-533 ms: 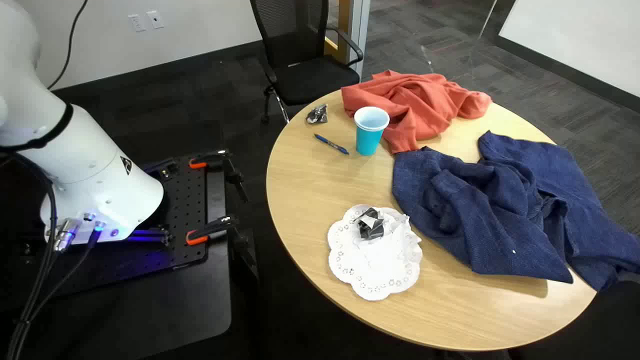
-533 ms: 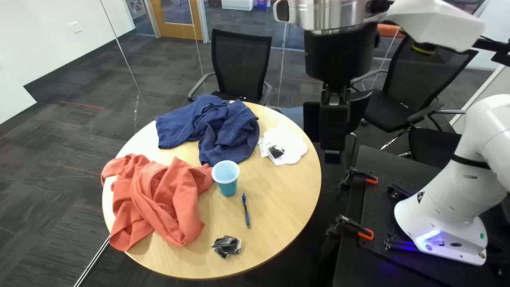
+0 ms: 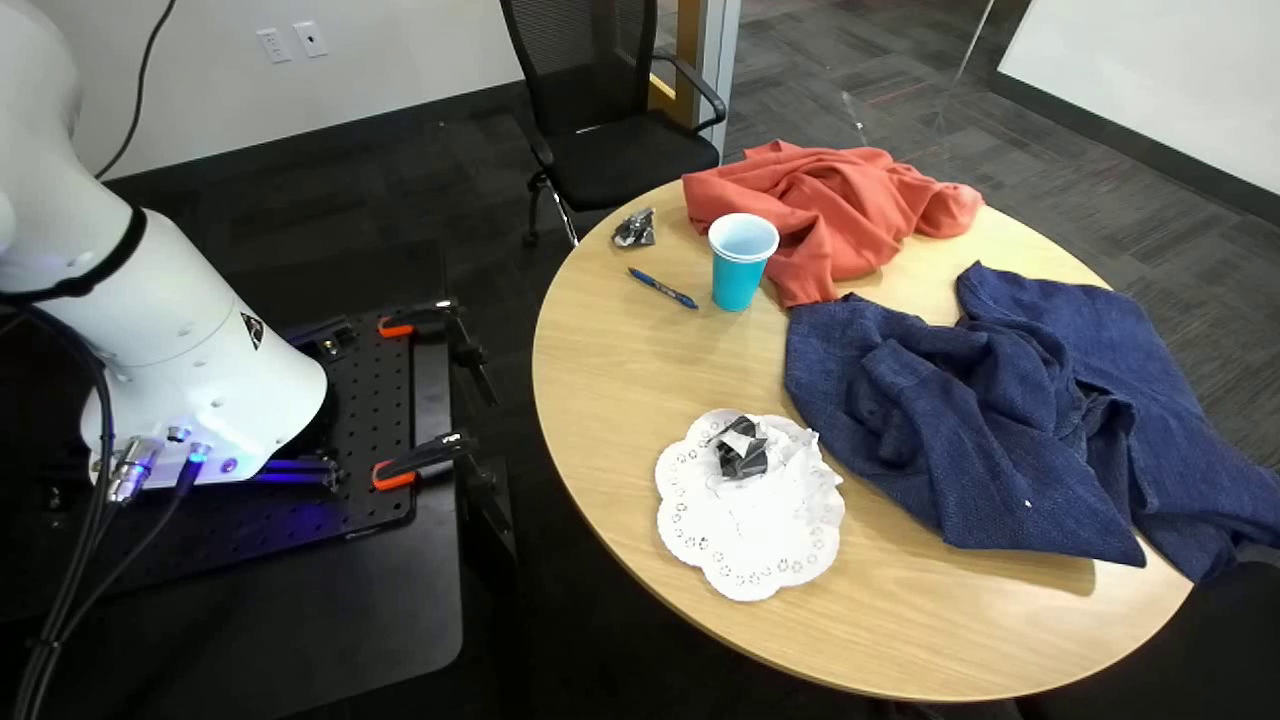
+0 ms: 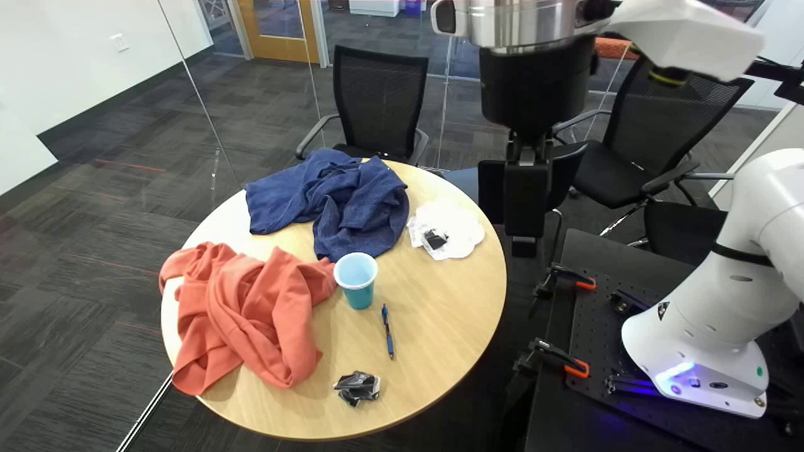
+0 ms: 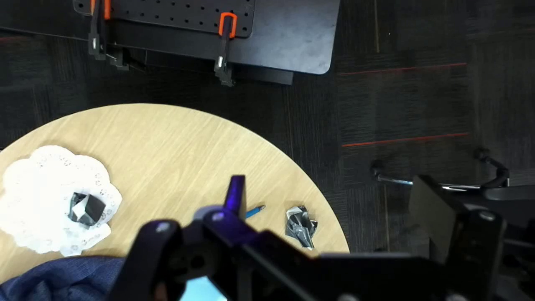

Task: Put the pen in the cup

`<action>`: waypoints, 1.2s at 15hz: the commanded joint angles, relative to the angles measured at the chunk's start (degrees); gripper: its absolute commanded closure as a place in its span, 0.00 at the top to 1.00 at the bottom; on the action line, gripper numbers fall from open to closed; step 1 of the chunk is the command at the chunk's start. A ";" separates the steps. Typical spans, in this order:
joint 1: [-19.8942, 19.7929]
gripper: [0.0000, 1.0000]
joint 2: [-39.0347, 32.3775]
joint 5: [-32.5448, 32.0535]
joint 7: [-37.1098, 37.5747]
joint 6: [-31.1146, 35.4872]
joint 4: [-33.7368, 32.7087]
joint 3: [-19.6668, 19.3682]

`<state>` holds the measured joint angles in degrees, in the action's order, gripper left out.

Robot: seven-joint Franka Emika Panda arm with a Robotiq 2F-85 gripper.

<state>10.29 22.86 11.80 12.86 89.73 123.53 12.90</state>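
The blue pen [image 3: 663, 288] lies on the round wooden table beside the cup in both exterior views [image 4: 388, 333]. In the wrist view only one end of the pen [image 5: 255, 210] shows; the gripper hides the rest. The light-blue cup [image 3: 738, 278] stands upright, close to the orange cloth, also in an exterior view [image 4: 357, 290]. A small part of the cup [image 5: 202, 290] shows at the bottom of the wrist view. My gripper [image 5: 332, 184] is open with its fingers wide apart and nothing between them. In an exterior view the gripper [image 4: 524, 242] hangs high, seen edge-on.
An orange cloth [image 3: 830, 215] and a dark blue cloth [image 3: 960, 400] lie on the table [image 3: 620, 380]. A white doily [image 3: 750, 550] bears a crumpled black piece [image 3: 742, 448]. Another crumpled black wrapper [image 4: 358, 387] lies near the pen. Black chairs [image 4: 380, 100] stand around.
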 commanded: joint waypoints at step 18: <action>-2.99 1.00 -15.64 -11.21 44.32 40.51 13.10 4.13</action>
<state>7.96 10.75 4.20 50.17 125.75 135.79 16.70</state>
